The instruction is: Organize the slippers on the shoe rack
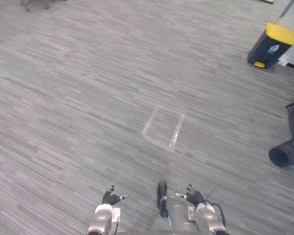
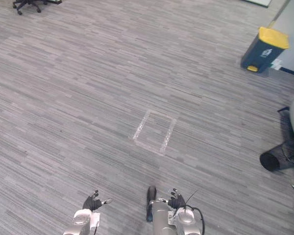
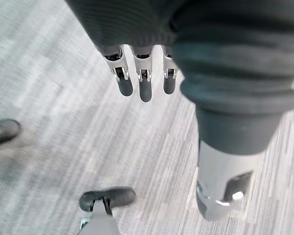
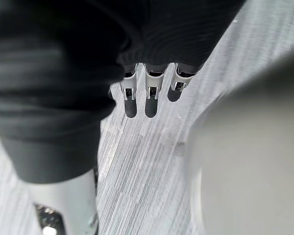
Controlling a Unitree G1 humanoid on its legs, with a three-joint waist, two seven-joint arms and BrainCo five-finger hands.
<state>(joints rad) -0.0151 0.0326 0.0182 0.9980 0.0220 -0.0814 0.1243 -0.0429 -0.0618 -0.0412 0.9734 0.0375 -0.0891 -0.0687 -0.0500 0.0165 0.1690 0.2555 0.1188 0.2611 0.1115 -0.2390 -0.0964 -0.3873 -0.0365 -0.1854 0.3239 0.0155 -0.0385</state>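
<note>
step: locate slippers, rack | left hand [image 1: 110,197] fingers straight, empty | right hand [image 1: 193,196] likewise | slippers' place: cannot tell | taped rectangle [image 1: 163,127] ahead of both hands | advice: probably turn and search before reaching

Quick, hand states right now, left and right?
Left hand: open, holding nothing.
Right hand: open, holding nothing; a grey object sits close beside it.

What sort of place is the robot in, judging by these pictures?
Most likely an office or a lab room. The floor is grey striped carpet, an office chair's wheeled base stands at the far left, and a dark bin with a yellow lid stands at the far right.
</note>
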